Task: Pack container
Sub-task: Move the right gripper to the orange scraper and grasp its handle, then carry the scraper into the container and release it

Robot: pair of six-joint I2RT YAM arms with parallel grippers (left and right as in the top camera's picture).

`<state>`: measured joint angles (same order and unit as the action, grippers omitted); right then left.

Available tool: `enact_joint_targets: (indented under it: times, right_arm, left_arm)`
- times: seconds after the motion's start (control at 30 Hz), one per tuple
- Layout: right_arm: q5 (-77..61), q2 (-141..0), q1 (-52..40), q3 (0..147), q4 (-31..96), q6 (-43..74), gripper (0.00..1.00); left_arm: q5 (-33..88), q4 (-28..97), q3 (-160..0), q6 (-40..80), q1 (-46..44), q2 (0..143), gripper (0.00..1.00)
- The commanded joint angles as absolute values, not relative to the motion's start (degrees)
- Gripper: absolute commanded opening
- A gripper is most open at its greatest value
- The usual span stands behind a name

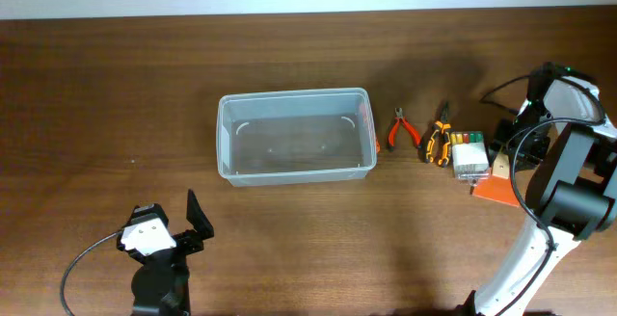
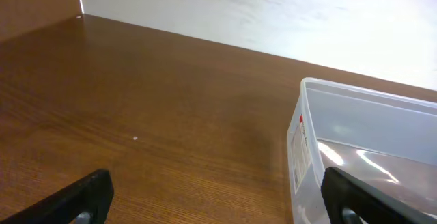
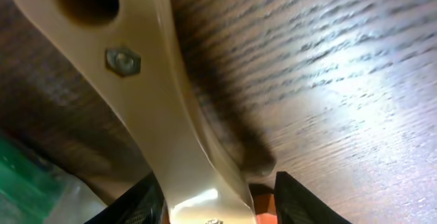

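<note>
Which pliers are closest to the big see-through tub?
The orange-handled pliers, right beside the tub at its right end. The yellow-and-black pair lies farther right, next to the small box.

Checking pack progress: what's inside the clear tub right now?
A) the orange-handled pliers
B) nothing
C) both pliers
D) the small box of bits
B: in the overhead view the container is empty, with the orange-handled pliers, the second pliers and the small clear box all lying on the table to its right.
</note>
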<state>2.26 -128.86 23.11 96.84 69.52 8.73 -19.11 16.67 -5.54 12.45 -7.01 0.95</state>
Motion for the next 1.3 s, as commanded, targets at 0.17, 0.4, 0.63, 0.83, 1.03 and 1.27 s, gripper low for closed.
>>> enact_joint_targets:
  times: [0.17, 0.4, 0.63, 0.83, 1.03, 1.27]
  right_arm:
    - [3.0, -130.9, 22.3, 94.4, 70.2, 5.4, 0.49]
    - [2.1, -130.9, 21.5, 93.8, 67.9, 3.4, 0.57]
    - [2.1, -130.9, 21.6, 93.8, 66.3, 3.5, 0.34]
    - [2.1, -130.8, 21.8, 95.4, 65.9, 6.7, 0.32]
    - [1.1, -126.8, 21.4, 102.4, 68.8, 6.7, 0.36]
    - [-8.2, -116.3, 17.3, 113.1, 73.3, 6.7, 0.36]
  left_arm:
    - [-19.3, 16.7, -5.3, 11.9, -7.2, 0.7, 0.99]
    - [-19.3, 16.7, -5.3, 11.9, -7.2, 0.7, 0.99]
    - [-19.3, 16.7, -5.3, 11.9, -7.2, 0.7, 0.99]
    - [-19.3, 16.7, -5.3, 11.9, -7.2, 0.7, 0.99]
    - [-19.3, 16.7, -5.3, 11.9, -7.2, 0.7, 0.99]
    - [-19.3, 16.7, -5.3, 11.9, -7.2, 0.7, 0.99]
